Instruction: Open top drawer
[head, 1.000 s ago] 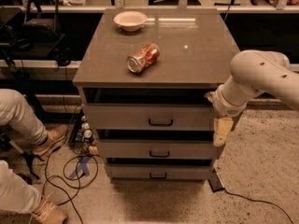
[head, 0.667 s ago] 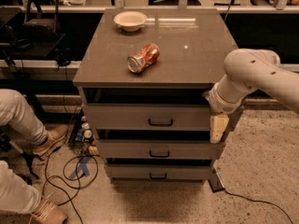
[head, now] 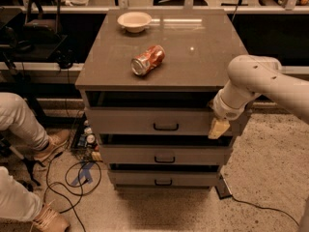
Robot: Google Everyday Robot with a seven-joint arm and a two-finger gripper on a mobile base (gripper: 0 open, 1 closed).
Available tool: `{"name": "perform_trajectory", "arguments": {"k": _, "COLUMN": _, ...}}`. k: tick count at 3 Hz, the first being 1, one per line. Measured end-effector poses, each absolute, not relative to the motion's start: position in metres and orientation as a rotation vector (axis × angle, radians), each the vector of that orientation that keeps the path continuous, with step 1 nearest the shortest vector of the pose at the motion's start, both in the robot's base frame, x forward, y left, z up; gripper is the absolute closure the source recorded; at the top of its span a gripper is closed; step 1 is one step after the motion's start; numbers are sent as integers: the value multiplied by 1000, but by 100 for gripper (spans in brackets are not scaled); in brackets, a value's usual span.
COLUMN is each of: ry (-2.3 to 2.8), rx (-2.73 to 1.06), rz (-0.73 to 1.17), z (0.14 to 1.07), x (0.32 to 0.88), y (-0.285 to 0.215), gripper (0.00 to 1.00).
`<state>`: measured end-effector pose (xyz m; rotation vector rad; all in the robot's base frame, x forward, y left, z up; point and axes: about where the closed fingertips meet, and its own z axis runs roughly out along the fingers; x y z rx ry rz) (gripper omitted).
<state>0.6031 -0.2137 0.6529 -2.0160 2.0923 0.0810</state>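
Claw: the pale yellow gripper (head: 218, 128) hangs downward from the wrist of the thick white robot arm (head: 260, 81), which comes in from 3 o'clock. How far it is open, I cannot tell. Nothing is seen in its hold.
Claw contact: its tip lies over the right end of the top drawer's front; whether it touches the front or only hangs before it, I cannot tell.
Top drawer: the wide grey top drawer (head: 125, 121) sits directly under the cabinet's flat grey top (head: 203, 57), with a dark gap above its front. Its small black loop handle (head: 165, 126) is at the centre, well apart from the gripper, which is at 3 o'clock from it.
Other drawers: the narrower grey middle drawer (head: 135, 154) and the shortest grey bottom drawer (head: 193, 179) lie below, at 6 o'clock.
On the top: a crushed red metal can (head: 147, 60) lies on its side near the middle; a round white bowl (head: 134, 21) stands at 12 o'clock from it, near the back edge.
Change: compared with a second ago, the gripper has shifted a little toward 9 o'clock and slightly down, closer over the drawer front. The drawer, can and bowl look the same.
Hidden or cut off: the arm leaves the picture at 3 o'clock. A person's legs in light trousers (head: 19, 120) are cut off at 9 o'clock, beside black cables (head: 63, 178) on the floor.
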Motion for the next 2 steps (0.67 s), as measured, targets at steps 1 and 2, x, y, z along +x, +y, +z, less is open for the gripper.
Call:
{"name": "perform_trajectory", "arguments": {"k": 1, "ry": 2139, "rx": -1978, "rz": 82, "z": 651, "x": 592, "y": -223, "gripper": 64}}
{"name": "perform_trajectory", "arguments": {"k": 2, "ry": 2140, "rx": -1977, "rz": 82, "z": 651, "x": 592, "y": -223, "gripper": 89}}
